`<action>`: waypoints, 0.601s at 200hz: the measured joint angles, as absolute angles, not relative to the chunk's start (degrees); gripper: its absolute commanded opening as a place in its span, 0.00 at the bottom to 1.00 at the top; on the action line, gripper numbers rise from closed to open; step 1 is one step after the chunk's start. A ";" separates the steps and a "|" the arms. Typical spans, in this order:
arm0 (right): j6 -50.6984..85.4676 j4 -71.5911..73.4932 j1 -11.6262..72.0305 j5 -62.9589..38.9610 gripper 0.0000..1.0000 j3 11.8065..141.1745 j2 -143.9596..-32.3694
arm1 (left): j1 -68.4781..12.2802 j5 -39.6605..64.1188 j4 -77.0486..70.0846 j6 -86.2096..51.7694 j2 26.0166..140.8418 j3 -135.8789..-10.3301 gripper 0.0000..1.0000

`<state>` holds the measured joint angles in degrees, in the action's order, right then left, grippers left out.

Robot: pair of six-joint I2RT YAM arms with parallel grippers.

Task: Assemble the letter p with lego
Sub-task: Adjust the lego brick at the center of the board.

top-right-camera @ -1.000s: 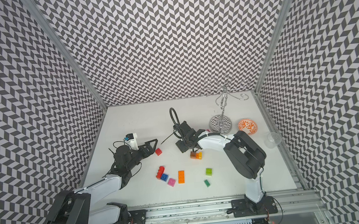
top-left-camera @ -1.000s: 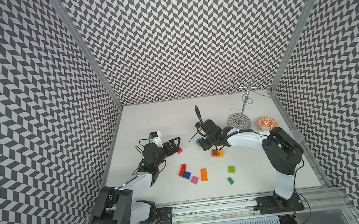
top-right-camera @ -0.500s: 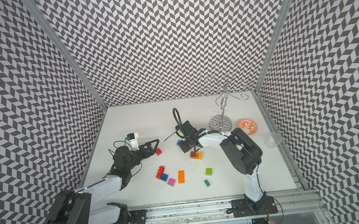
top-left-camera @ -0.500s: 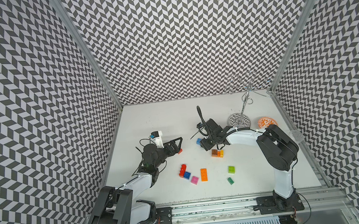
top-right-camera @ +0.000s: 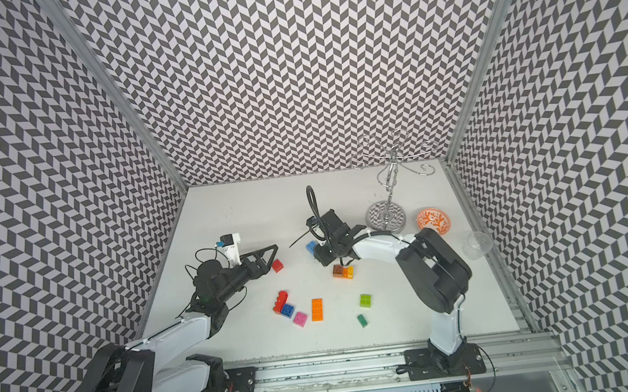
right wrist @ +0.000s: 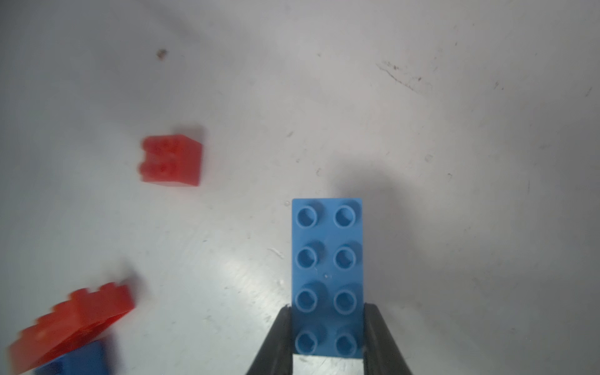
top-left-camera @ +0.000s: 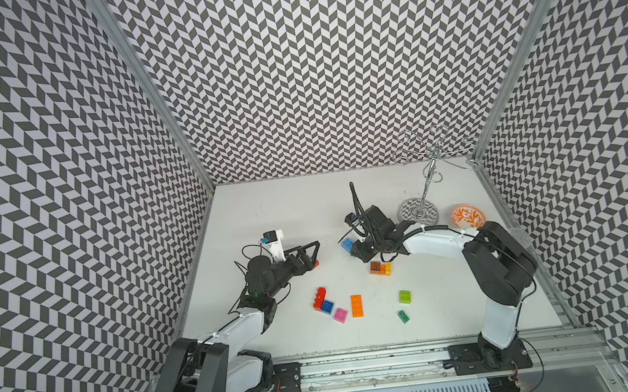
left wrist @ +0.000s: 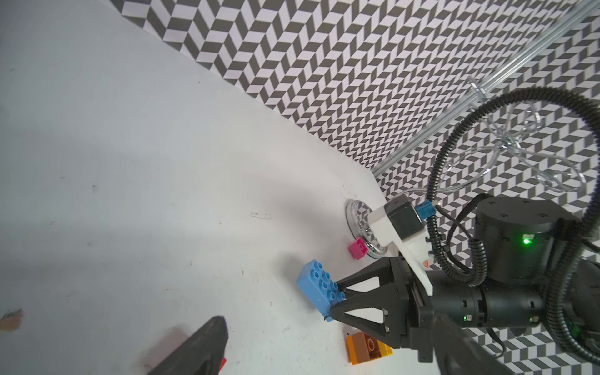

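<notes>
My right gripper [right wrist: 328, 311] is shut on one end of a light blue oblong lego brick [right wrist: 327, 259], which is low at the table; both top views show that brick [top-left-camera: 346, 244] [top-right-camera: 312, 247]. My left gripper [top-right-camera: 271, 259] is open next to a small red brick [top-right-camera: 277, 265] and holds nothing. Both of its fingers [left wrist: 201, 347] are seen in the left wrist view. A brown, orange and yellow cluster [top-left-camera: 380, 268] lies beside the right gripper [top-left-camera: 352, 249].
Nearer the front lie a red and blue pair [top-left-camera: 322, 299], a pink brick [top-left-camera: 340, 315], an orange oblong [top-left-camera: 356, 306], a lime brick [top-left-camera: 405, 296] and a green one [top-left-camera: 403, 316]. A wire stand [top-left-camera: 419, 213], an orange bowl [top-left-camera: 468, 218] and a clear cup [top-right-camera: 476, 245] stand at the right.
The right gripper's jaws have closed onto the light blue brick. The left arm has hardly moved.
</notes>
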<state>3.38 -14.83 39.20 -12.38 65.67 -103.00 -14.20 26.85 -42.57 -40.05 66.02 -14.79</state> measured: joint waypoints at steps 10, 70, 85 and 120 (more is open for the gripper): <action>4.78 -14.59 39.13 -15.64 0.20 65.17 -100.07 | -14.20 27.90 -43.55 -40.32 64.34 -14.28 1.00; 18.04 -2.94 33.78 -46.96 0.20 56.88 -87.66 | -14.31 38.35 -57.04 -51.07 64.03 -12.78 1.00; 21.63 -0.21 32.60 -53.30 0.20 54.17 -87.37 | -14.81 40.80 -64.27 -56.07 66.08 -12.19 1.00; 27.94 4.51 32.49 -62.81 0.20 50.43 -86.61 | -16.14 46.09 -83.11 -69.45 76.31 -11.60 0.85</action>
<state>27.94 4.51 32.49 -62.81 50.43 -86.61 -16.14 46.09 -83.11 -69.45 76.31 -11.60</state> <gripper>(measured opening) 0.300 0.919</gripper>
